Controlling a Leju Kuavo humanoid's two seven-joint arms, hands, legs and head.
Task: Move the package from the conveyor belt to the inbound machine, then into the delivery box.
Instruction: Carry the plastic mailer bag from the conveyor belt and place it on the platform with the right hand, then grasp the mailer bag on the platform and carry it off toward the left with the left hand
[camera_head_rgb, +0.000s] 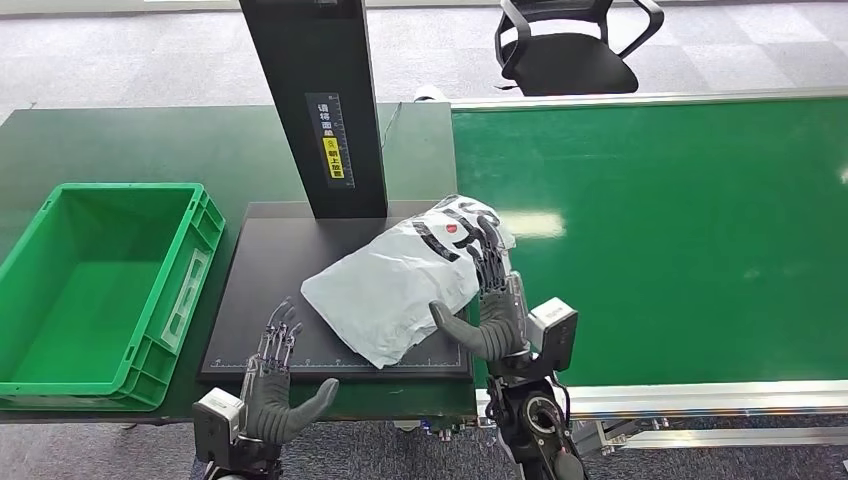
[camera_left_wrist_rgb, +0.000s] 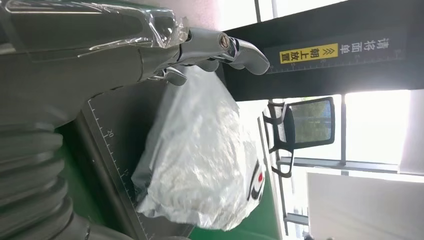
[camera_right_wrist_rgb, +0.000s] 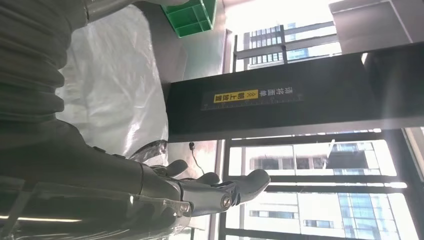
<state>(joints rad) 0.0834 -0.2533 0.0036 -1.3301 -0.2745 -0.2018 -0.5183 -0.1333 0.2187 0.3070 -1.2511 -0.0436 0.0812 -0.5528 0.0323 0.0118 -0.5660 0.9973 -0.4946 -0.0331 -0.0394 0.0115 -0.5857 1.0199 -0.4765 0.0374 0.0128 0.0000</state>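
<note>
A white plastic package with black and red print lies on the black plate of the inbound machine, its right end reaching the edge of the green conveyor belt. My right hand is at that right end, fingers stretched out over the bag and thumb against its lower edge, not gripping it. My left hand hovers open at the plate's front left corner, clear of the bag. The left wrist view shows the package beyond my left hand. The right wrist view shows the package beside my right hand.
The green delivery box stands left of the plate with nothing in it. The machine's black column rises behind the plate. A black office chair stands beyond the belt. The belt's metal rail runs along the near edge.
</note>
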